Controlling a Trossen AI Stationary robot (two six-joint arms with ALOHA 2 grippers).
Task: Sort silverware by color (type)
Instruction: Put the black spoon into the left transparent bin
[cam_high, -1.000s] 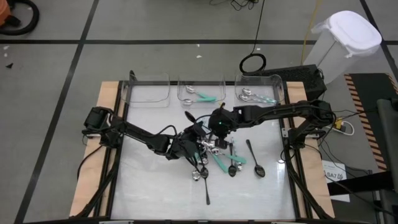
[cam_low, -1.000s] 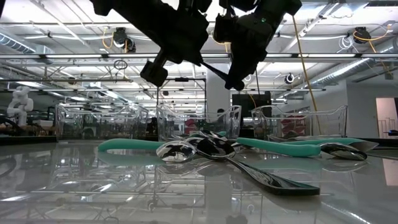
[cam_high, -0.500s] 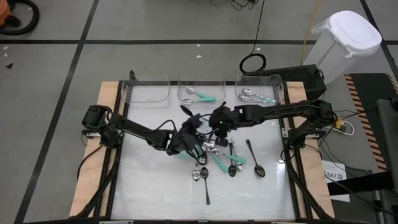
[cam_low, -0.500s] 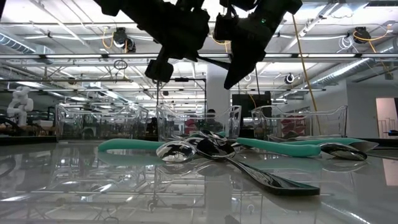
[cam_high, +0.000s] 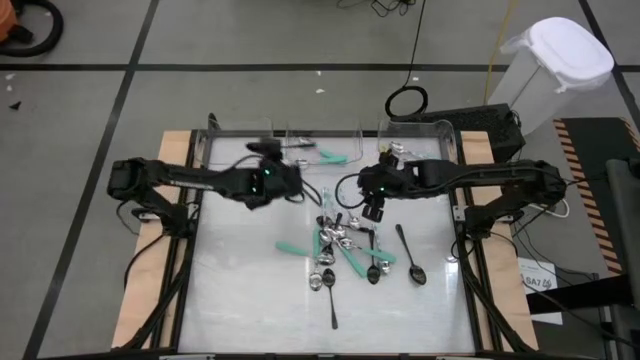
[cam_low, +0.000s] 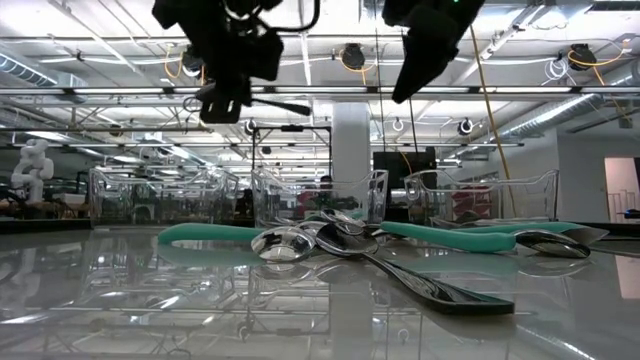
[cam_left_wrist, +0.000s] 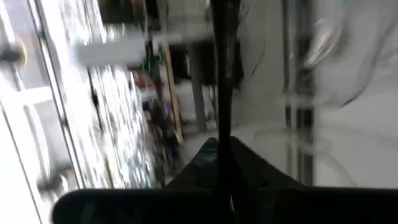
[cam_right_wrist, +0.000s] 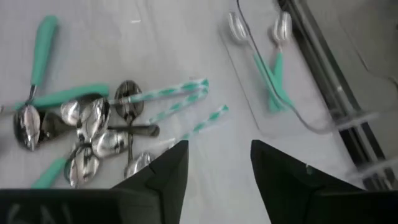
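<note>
A heap of silverware (cam_high: 345, 245) lies mid-table: shiny spoons with teal handles (cam_right_wrist: 43, 43) and with pale striped handles (cam_right_wrist: 168, 93), plus black spoons (cam_high: 410, 255). My left gripper (cam_high: 292, 188) hangs high above the table in front of the left and middle bins, shut on a black utensil (cam_low: 290, 104). My right gripper (cam_right_wrist: 214, 162) hovers open above the heap's far right side, with nothing between its fingers. A teal-handled spoon lies in the middle bin (cam_high: 325, 145). My left gripper pinches one end of the black utensil between its two fingers. In the wrist view the bare shaft (cam_left_wrist: 222, 93) runs straight out past the fingertips, along the fingers. In the low view the utensil sticks out about level from the gripper (cam_low: 228, 100), lifted clear of the table.
Three clear bins stand in a row at the far edge: left (cam_high: 240, 148), middle, and right (cam_high: 415, 145); the right one holds several spoons. One black spoon (cam_high: 333, 305) lies alone toward the near edge. Bare tabletop stretches left of the heap.
Both grippers were together over the heap with the black utensil between them. My right gripper has let go of it and drawn back up toward the table's right. My left gripper has risen and swung toward the far left bins, taking the utensil along.
</note>
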